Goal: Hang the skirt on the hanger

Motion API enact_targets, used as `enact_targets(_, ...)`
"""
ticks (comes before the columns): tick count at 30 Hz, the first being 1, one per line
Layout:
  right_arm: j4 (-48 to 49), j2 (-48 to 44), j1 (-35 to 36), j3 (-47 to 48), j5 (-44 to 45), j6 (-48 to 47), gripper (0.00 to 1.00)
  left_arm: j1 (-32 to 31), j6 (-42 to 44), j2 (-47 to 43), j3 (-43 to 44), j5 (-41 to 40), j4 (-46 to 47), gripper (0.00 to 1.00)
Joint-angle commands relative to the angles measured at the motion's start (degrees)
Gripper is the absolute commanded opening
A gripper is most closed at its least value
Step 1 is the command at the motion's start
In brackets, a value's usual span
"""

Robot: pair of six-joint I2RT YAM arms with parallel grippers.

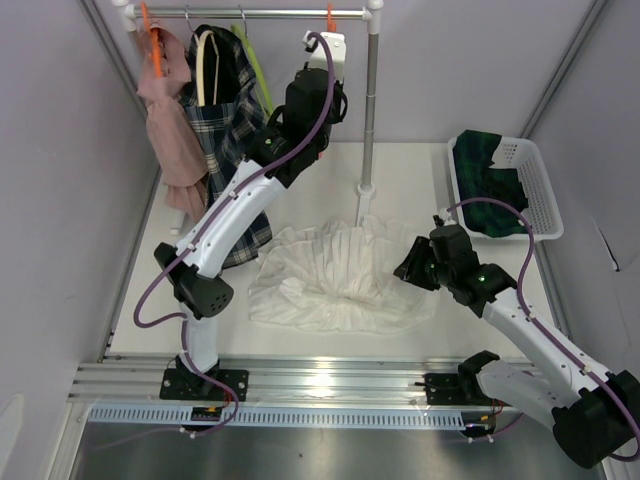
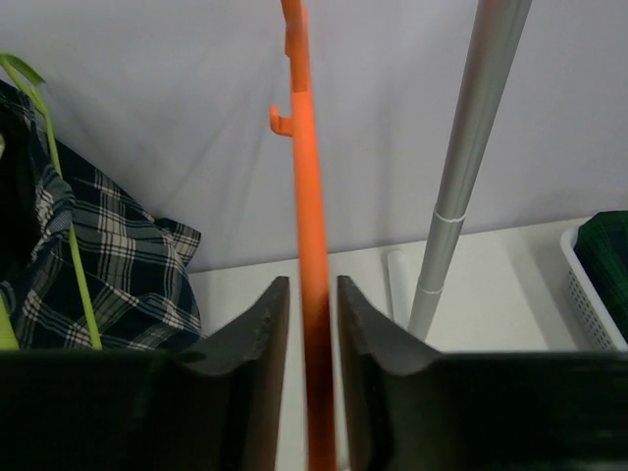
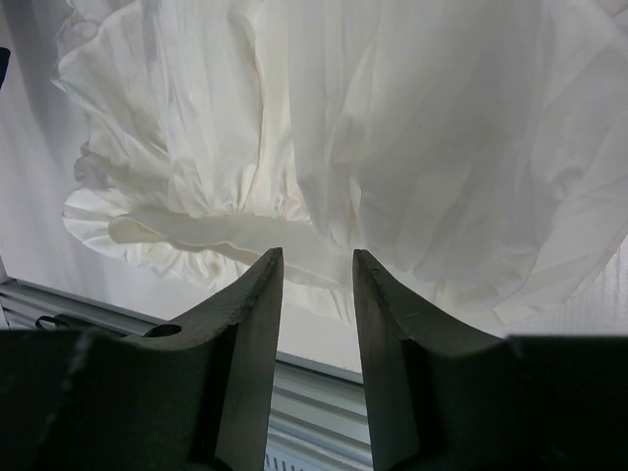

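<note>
The white skirt (image 1: pixel 335 275) lies crumpled on the table in the middle; it also fills the right wrist view (image 3: pixel 392 128). An empty orange hanger (image 1: pixel 330 18) hangs at the right end of the rail. My left gripper (image 1: pixel 326 48) is raised to it. In the left wrist view the jaws of the left gripper (image 2: pixel 313 285) straddle the hanger's orange bar (image 2: pixel 304 196) with a thin gap on each side. My right gripper (image 1: pixel 408 268) is open and empty at the skirt's right edge, and in its own view (image 3: pixel 317 255) it is over the waistband.
The rail (image 1: pixel 260 14) stands on a grey pole (image 1: pixel 370 110) whose foot is behind the skirt. A plaid garment (image 1: pixel 225 110) and a pink one (image 1: pixel 170 130) hang at the left. A white basket (image 1: pixel 535 190) with dark green cloth sits at the back right.
</note>
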Motion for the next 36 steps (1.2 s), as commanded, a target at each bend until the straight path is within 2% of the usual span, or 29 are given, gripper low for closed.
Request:
enact_targets(1, 0.31, -0.49, -0.28, 1.91, -0.15, -1.03, 0.39, -0.03, 3.46, -1.00, 3.09, -1.82, 0.60, 0.21)
enact_targets(7, 0.57, -0.57, -0.28, 1.74, -0.32, -1.12, 0.36, 0.23, 5.13, -1.79, 3.71, -2.17, 1.03, 0.00)
enact_targets(22, 1.10, -0.31, -0.45, 1.65, -0.76, -1.38, 0.33, 1.02, 8.21, -6.10, 3.62, -1.64, 6.13, 0.00)
enact_targets(30, 1.01, -0.49, -0.63, 1.47, -0.85, -1.64, 0.33, 1.20, 6.37, -9.43, 2.13, 1.25, 2.62, 0.00)
enact_targets(36, 1.10, -0.57, -0.71, 1.65, -0.94, -1.56, 0.33, 1.20, 3.47, -13.39, -2.70, 5.91, -1.77, 0.00)
